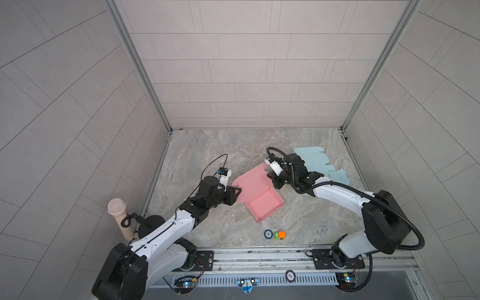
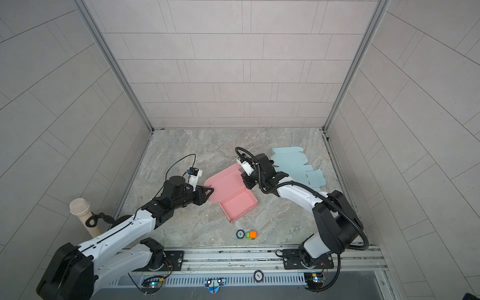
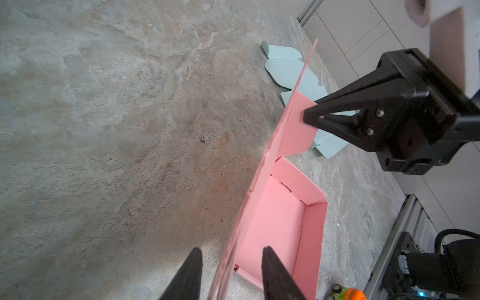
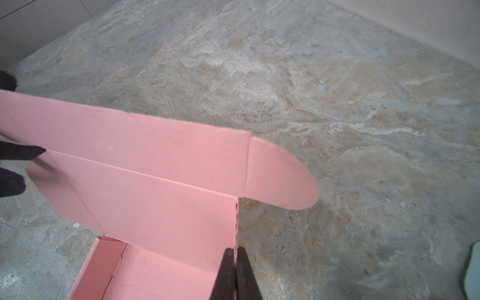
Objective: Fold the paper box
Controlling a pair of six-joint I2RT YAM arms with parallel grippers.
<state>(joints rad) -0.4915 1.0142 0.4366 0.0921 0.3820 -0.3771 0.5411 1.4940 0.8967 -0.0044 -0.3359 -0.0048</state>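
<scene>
1. Marbled grey tabletop (image 1: 207, 155) inside pale tiled walls; the pink paper box (image 1: 262, 201) lies on it between the two grippers; its tray (image 1: 265, 206) rests on the surface and its lid (image 1: 250, 181) is raised.
2. Left gripper (image 3: 231, 272): jaws spread. In the left wrist view one side edge of the lid stands between its fingers (image 3: 189, 275), with a gap showing on either side; the tray lies just past the tips, off to one finger's side.
3. Right gripper (image 4: 235, 272): jaws pressed together, pinching the opposite side edge of the lid; the rounded side flap (image 4: 280, 176) projects beyond the tips; the tray sits beneath them, towards the left gripper.
4. Orientation: the tray's opening faces up; the box's long axis follows the hinge crease and runs from one gripper towards the other, diagonal in both top views; the lid leans back, away from the tray.
5. Left arm (image 1: 166, 228): stretched low from the front rail, its gripper near level and aimed at the lid. Right arm (image 1: 337, 197): reaches out from the rail and bends inward at the wrist, its gripper angled down onto the lid.
6. Pale blue flat blank (image 1: 319, 163): on the tabletop behind the right gripper's wrist, apart from the box.
</scene>
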